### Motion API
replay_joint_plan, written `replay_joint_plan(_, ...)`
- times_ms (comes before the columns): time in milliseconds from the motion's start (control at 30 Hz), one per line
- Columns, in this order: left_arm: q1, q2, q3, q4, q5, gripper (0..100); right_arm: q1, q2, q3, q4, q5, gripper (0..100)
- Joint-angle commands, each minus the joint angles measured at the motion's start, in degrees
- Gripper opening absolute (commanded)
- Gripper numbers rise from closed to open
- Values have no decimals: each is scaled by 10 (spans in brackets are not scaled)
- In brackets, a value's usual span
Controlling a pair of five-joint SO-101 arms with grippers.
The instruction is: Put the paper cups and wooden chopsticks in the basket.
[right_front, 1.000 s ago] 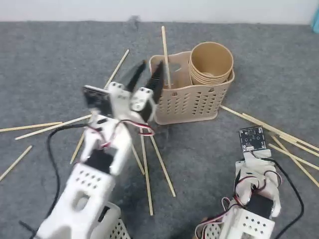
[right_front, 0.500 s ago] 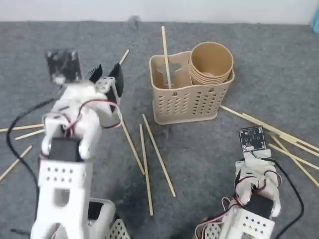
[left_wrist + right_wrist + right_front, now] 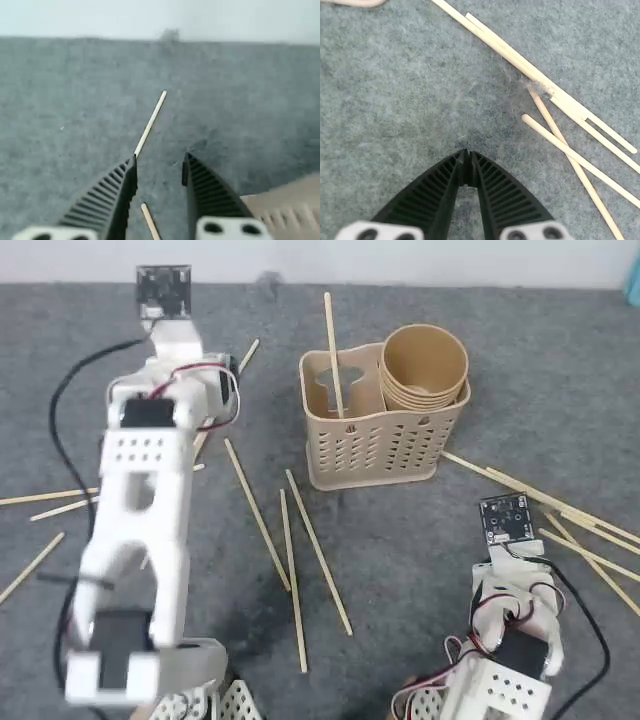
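A beige perforated basket point(image 3: 370, 455) stands at the middle of the grey carpet. Stacked paper cups point(image 3: 425, 365) sit in its right half, and one wooden chopstick point(image 3: 333, 350) stands upright in its left half. My left arm point(image 3: 150, 440) stretches toward the far left. Its gripper point(image 3: 159, 162) is open and holds nothing, hovering over the carpet just short of a lying chopstick point(image 3: 150, 122), with the basket's corner point(image 3: 287, 200) to one side. My right gripper point(image 3: 468, 152) is shut and holds nothing, low over the carpet beside several chopsticks point(image 3: 540, 82).
Three chopsticks point(image 3: 290, 550) lie loose in front of the basket. More chopsticks point(image 3: 60, 500) are scattered at the left, and a bundle point(image 3: 560, 510) lies at the right, beyond my right arm point(image 3: 510, 580). A pale wall runs along the far edge.
My left arm has swung from the basket's left rim out to the far left, its gripper open throughout. The right arm has kept still.
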Motion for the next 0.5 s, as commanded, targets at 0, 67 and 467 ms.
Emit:
replay_joint_plan(0,-15,85,-77,2,-11,145,-1,5,11,0,7,9)
replay_joint_plan(67,-23,135,-104,-2,-14,145,-1,5,11,0,8,9)
replay_joint_plan(467,-33,459,-380,0,-164,145,-1,5,11,0,9,9)
